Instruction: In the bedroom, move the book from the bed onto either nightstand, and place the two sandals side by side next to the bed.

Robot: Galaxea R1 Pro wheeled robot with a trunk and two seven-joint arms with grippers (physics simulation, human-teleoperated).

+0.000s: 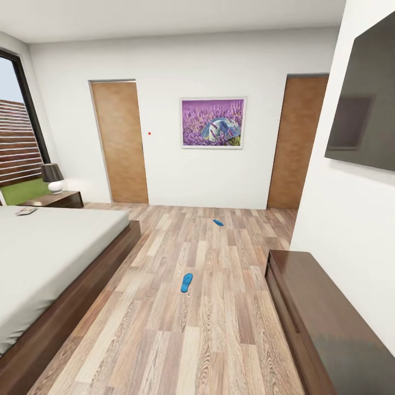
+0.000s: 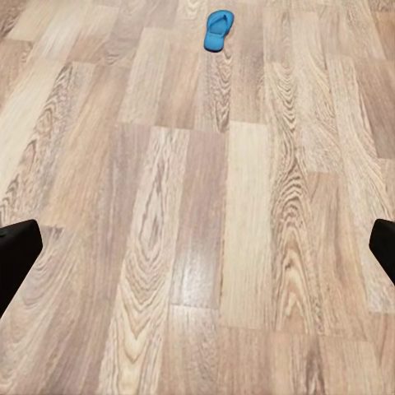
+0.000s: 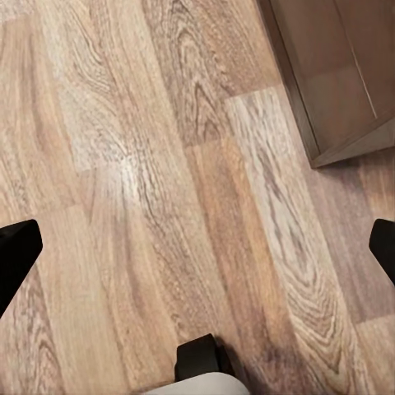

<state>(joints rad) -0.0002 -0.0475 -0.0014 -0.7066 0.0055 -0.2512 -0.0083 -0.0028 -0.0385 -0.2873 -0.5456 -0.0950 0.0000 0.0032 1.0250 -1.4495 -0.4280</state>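
Observation:
The bed with its off-white mattress fills the left of the head view. A small flat book lies on its far corner, close to the dark nightstand. One blue sandal lies on the plank floor in mid-room, and a second sandal lies farther off toward the back wall. My left gripper hangs open over bare floor, with a blue sandal well ahead of it. My right gripper is open too, above the floor with nothing between its fingers.
A long dark-brown dresser runs along the right wall under a wall-mounted screen; its corner is near my right gripper. A lamp stands on the nightstand. Two wooden doors are in the back wall.

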